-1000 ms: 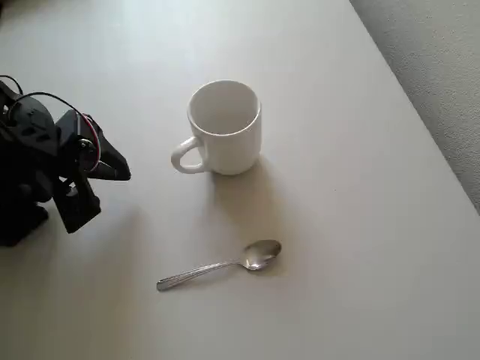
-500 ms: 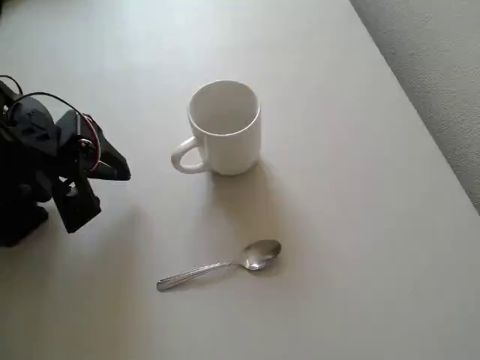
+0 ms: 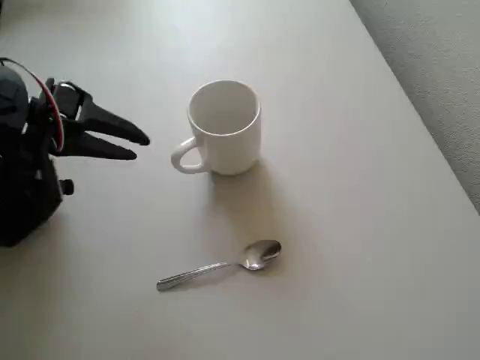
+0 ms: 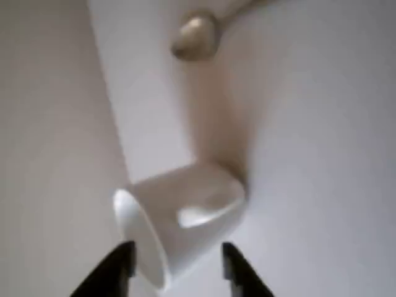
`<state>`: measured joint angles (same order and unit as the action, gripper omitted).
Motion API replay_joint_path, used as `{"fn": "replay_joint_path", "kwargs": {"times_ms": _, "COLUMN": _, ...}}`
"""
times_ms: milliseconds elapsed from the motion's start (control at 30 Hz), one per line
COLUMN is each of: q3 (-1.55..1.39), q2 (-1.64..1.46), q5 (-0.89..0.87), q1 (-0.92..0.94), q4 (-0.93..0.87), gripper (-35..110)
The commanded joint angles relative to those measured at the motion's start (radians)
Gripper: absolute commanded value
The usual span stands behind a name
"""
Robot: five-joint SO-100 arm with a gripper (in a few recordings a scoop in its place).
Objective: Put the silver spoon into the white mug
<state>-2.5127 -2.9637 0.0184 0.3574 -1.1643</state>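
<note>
— Two things lie before us in the overhead view. The white mug stands upright on the pale table, mouth up, its loop handle turned to the picture's left. The silver spoon lies flat below it, well apart from the mug, bowl toward the right and handle running down to the left.

— And we find the gripper at the left edge, on the black arm. Its two dark fingers point right toward the mug's handle, near it but not touching. The tips stand a little apart, so we call the jaws parted, with nothing between them.

— We see grey carpet past the table's right edge.

— In the wrist view things are blurred and turned. We make out the mug low in the picture, looking as if on its side, rim to the left. The spoon's bowl shows near the top edge, clear of the mug.

— The two dark fingertips rise from the bottom edge, one each side of the mug's lower part. We see a wide gap between them, and they grip nothing.
</note>
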Motion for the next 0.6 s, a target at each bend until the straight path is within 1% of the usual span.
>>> {"fn": "replay_joint_path", "kwargs": {"times_ms": 0, "q3": 0.615, "q2": 0.769, "q5": -0.244, "q1": 0.126, "q4": -0.071, "gripper": 24}}
{"fn": "replay_joint_path", "kwargs": {"times_ms": 200, "q3": 0.96, "q2": 1.244, "q5": -0.37, "q1": 0.222, "q4": -0.124, "gripper": 27}}
{"fn": "replay_joint_path", "kwargs": {"times_ms": 367, "q3": 1.31, "q2": 1.654, "q5": -0.443, "q1": 0.279, "q4": -0.282, "gripper": 28}}
{"fn": "replay_joint_path", "kwargs": {"times_ms": 433, "q3": 1.374, "q2": 1.749, "q5": -0.466, "q1": 0.296, "q4": -0.307, "gripper": 28}}
{"fn": "replay_joint_path", "kwargs": {"times_ms": 567, "q3": 1.393, "q2": 1.822, "q5": -0.479, "q1": 0.305, "q4": -0.276, "gripper": 28}}
